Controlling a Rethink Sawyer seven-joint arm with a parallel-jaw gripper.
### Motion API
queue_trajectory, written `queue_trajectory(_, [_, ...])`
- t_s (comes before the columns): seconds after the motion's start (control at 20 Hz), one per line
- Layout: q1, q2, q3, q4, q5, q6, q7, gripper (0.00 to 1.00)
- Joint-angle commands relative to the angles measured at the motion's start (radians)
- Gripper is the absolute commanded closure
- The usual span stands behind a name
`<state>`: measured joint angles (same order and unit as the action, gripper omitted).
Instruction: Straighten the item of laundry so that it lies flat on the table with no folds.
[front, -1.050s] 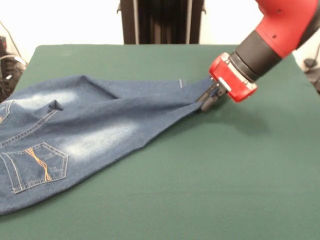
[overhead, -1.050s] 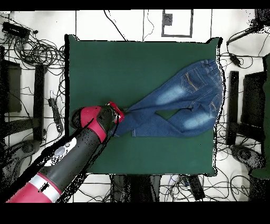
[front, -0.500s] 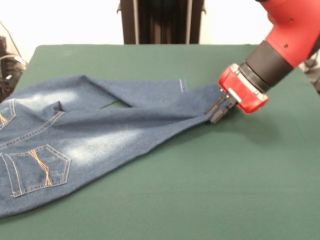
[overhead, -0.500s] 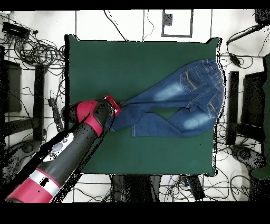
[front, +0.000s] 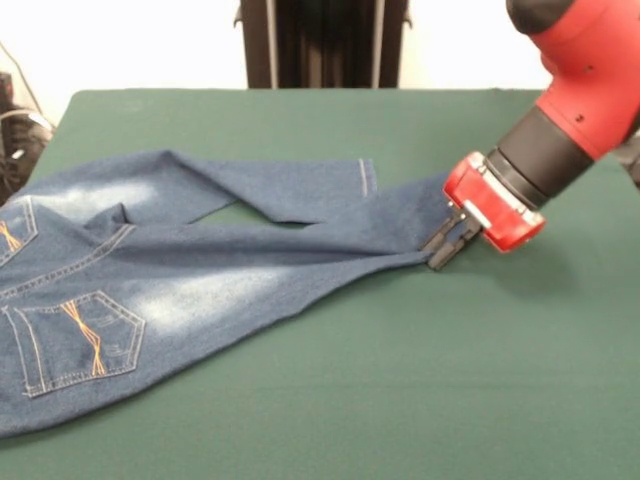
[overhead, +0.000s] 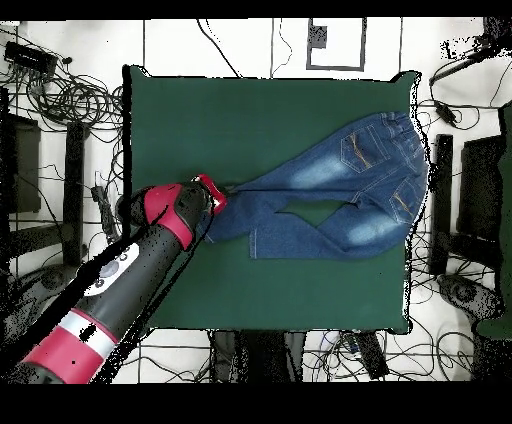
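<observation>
The item of laundry (front: 200, 270), a small pair of blue denim jeans with faded patches and orange-stitched pockets, lies across the left half of the green table (front: 420, 380). Its waist hangs at the left edge. One leg stretches right to my gripper (front: 447, 243), which is shut on that leg's hem, low over the cloth. The other leg lies behind it, its hem (front: 366, 176) free. A green gap shows between the legs. From overhead the jeans (overhead: 330, 195) run from the right edge to the gripper (overhead: 222, 193) at left of centre.
Cables and dark equipment (overhead: 60, 90) ring the table on the floor. The red and black arm (overhead: 120, 280) crosses the table's lower left corner in the overhead view.
The gripper has pulled the leg hem further to the right in the front view. The leg has drawn out longer and the two legs have parted, opening a green gap between them.
</observation>
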<state>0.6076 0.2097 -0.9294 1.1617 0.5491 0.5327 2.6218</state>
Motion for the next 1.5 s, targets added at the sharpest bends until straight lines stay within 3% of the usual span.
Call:
queue_trajectory(0.05, [0.025, 0.088, -0.019, -0.231, 0.141, 0.059, 0.404, 1.0])
queue_trajectory(0.4, [0.019, 0.1, -0.055, -0.281, 0.187, 0.106, 0.47, 1.0])
queue_trajectory(0.9, [0.002, 0.099, -0.073, -0.349, 0.162, 0.223, 0.461, 1.0])
queue_trajectory(1.15, [-0.001, 0.07, -0.037, -0.324, 0.145, 0.241, 0.42, 1.0])
queue_trajectory(1.5, [-0.019, -0.006, 0.126, -0.245, 0.132, 0.203, 0.287, 1.0])
